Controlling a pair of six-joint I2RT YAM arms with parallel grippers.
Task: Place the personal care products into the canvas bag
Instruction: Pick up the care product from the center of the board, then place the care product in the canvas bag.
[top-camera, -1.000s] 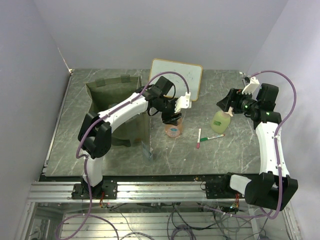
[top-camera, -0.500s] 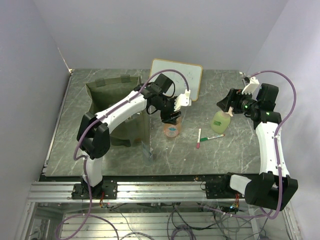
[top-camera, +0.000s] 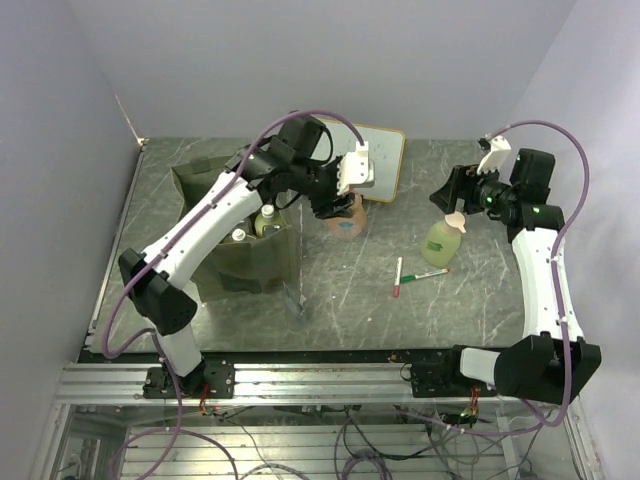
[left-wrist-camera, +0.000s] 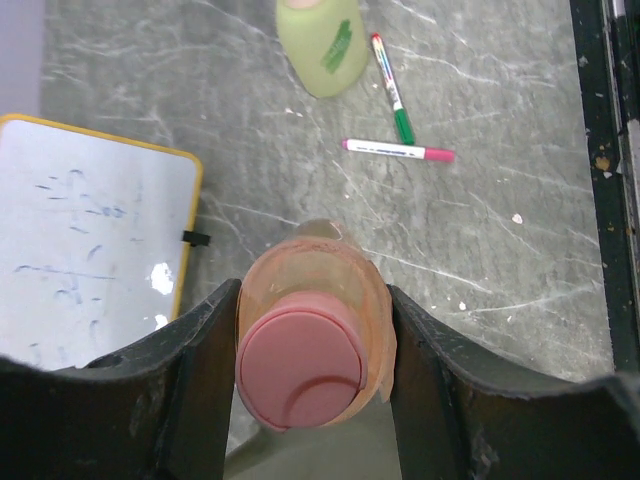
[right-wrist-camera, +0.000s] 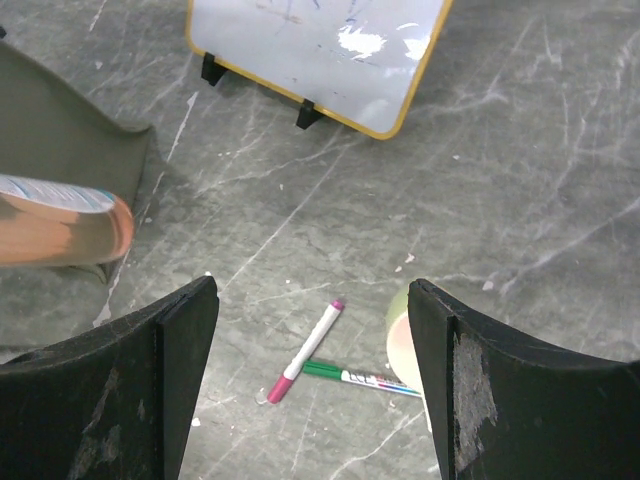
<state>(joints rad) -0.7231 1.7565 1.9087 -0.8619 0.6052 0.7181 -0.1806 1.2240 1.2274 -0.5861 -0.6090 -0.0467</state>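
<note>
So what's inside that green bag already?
Two bottle tops show inside the canvas bag; one has a white cap. The left arm covers part of the opening, so more may be hidden.

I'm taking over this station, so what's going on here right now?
The left hand is shut on the orange bottle, holding it above the table just right of the bag. The bag already has at least two bottles inside. The right hand is open above the yellow-green bottle, which stands on the table beside two pens, not gripped.
</note>
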